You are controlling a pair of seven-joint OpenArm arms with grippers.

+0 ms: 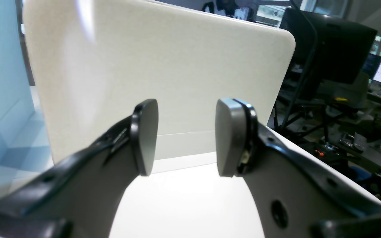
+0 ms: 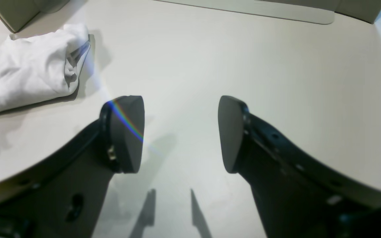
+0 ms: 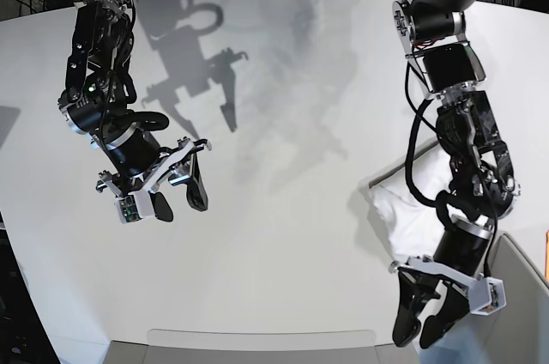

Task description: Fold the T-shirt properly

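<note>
1. The T-shirt point(image 2: 31, 67) was seen bundled on the surface point(image 3: 283, 124), at its edge beside the left arm, touched by neither pincer.
2. The left pincer point(image 1: 186, 137) was held spread and empty, facing a pale panel point(image 1: 164, 69).
3. The right pincer point(image 2: 180, 134) was held spread and empty above bare surface.

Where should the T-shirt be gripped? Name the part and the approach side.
Probably the loose layered edge of the T-shirt, facing the bare tabletop. Folds gape there, giving something to pinch; elsewhere it is a smooth rounded bundle. Come in low from that open side.
</note>
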